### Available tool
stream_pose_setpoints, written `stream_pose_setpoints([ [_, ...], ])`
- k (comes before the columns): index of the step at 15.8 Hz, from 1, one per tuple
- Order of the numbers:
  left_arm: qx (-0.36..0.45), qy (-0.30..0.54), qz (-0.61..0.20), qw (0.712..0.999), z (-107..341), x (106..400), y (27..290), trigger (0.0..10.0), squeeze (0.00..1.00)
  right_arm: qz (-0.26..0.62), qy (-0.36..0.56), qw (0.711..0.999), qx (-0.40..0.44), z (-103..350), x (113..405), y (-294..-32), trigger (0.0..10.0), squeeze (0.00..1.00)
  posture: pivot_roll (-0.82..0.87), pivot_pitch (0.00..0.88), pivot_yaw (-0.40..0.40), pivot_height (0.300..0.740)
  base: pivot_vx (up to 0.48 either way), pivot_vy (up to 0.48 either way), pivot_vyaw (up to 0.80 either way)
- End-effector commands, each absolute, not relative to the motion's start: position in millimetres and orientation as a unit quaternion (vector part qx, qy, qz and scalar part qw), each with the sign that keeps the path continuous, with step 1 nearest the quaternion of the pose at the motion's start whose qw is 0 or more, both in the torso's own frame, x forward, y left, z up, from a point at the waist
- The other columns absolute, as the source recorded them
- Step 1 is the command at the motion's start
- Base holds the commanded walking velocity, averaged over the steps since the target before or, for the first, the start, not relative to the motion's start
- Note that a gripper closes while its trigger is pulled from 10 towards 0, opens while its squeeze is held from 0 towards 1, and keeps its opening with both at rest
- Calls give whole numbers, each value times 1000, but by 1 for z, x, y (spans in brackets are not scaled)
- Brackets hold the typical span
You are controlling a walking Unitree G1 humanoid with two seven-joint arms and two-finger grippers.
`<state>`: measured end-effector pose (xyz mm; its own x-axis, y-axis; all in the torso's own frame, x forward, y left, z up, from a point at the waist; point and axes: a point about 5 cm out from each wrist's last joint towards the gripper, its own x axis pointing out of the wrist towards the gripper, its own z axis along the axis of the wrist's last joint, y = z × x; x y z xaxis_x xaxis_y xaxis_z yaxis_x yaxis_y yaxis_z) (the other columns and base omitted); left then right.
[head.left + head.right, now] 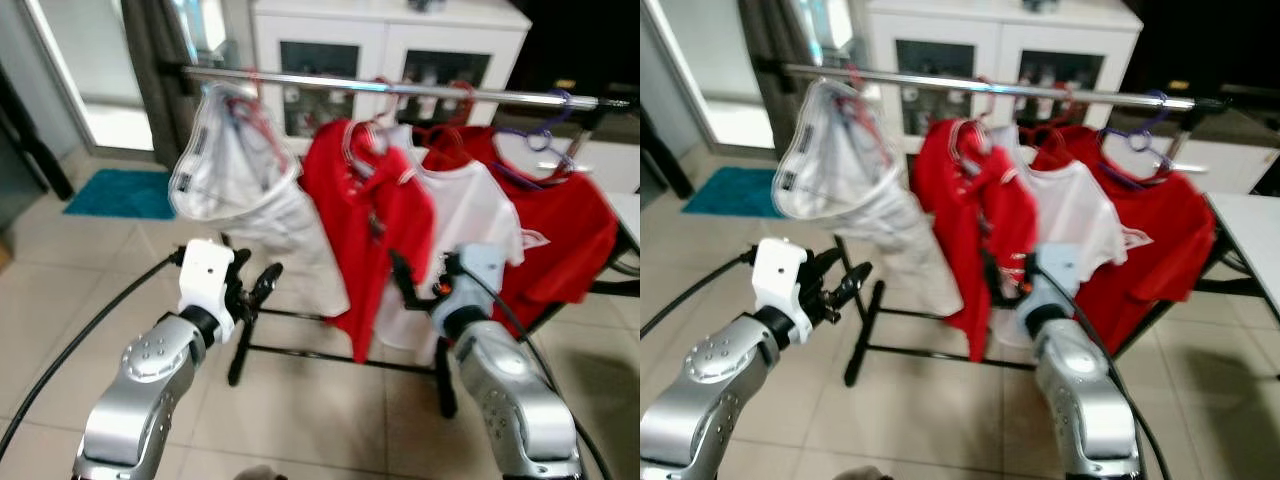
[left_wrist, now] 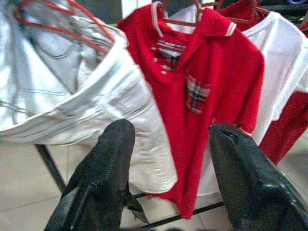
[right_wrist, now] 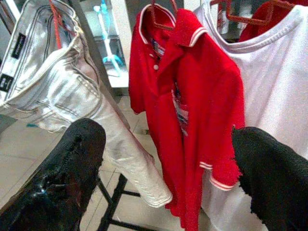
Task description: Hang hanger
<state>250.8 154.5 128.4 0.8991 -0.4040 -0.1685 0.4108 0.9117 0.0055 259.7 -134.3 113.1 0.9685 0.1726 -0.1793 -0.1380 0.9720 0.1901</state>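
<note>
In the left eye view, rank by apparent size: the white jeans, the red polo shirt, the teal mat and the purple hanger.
1. white jeans and red polo shirt: look about alike, so not ranked against each other.
2. teal mat: clearly smaller, though it lies farther back.
3. purple hanger: smallest, a thin outline on the rail.

The rail point(image 1: 400, 90) is shiny chrome metal. Below it hang white denim-looking trousers point(image 1: 235, 190), a matt red polo shirt point(image 2: 202, 91) with a plaid cloth pocket, and a plain white cotton tee point(image 3: 269, 86). Floor point(image 1: 120, 270) is smooth, slightly glossy tile. Both arms are brushed silver; the pincer fingers point(image 2: 103, 178) are rough matt black.
</note>
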Motion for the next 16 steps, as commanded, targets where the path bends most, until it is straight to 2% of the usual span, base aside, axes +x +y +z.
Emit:
stream_pose_setpoints([
  [1,23,78,-207,975,131,252,156,10000,0,81,96,988,94,115,261,-132,10000,0,11,0,5,740,0,0,0],
  [5,35,85,-195,976,130,255,157,10000,0,86,94,988,90,117,262,-131,10000,0,10,0,2,740,0,0,0],
  [8,41,82,-188,978,131,256,160,10000,0,91,95,988,86,118,263,-130,10000,0,12,0,1,740,0,0,794],
  [11,42,84,-185,978,131,257,161,10000,0,91,97,988,80,117,264,-129,10000,0,12,0,2,740,251,0,400],
  [16,43,85,-185,978,131,257,161,10000,0,93,100,988,75,116,264,-129,10000,0,12,0,4,740,313,0,0],
])
